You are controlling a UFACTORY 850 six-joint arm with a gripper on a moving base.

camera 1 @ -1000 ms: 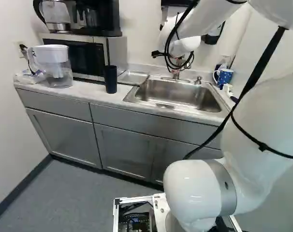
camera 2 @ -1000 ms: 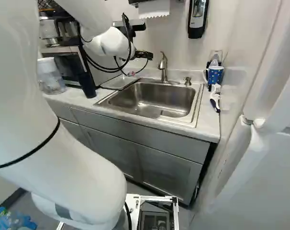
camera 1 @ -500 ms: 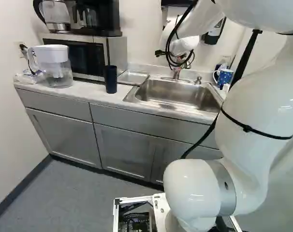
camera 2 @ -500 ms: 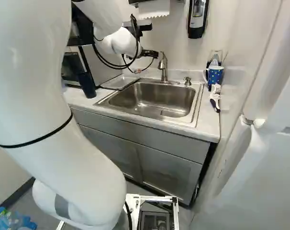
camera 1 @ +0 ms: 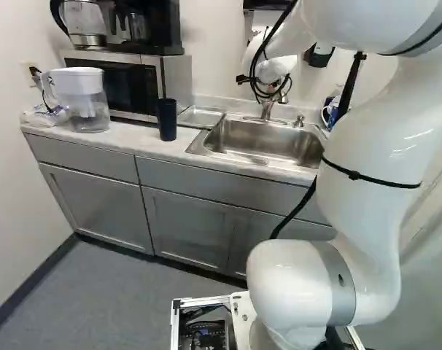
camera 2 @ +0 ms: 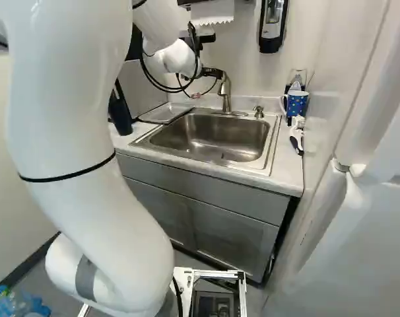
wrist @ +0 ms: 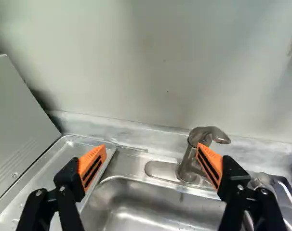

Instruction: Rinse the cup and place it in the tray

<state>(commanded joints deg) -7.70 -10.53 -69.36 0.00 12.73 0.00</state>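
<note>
the tool hangs spread wide above the sink, pinching nothing, its orange pads well apart. it points toward the wall behind the faucet, which shows ahead, beyond one pad; i can't tell whether they touch. i'd guess the arm reaches over here to work the water, and that the open tool leaves room to close on the lever or come down beside it.

the likely cup, the dark one, stands upright on the table, just beside the tray, probably to keep its last trip short. a dotted mug stands past the sink's other side, so the choice isn't certain. no water shows from the spout. rinsing seems to be the part in hand; going for the cup from here, the arm should clear the faucet, or it may knock it.
</note>
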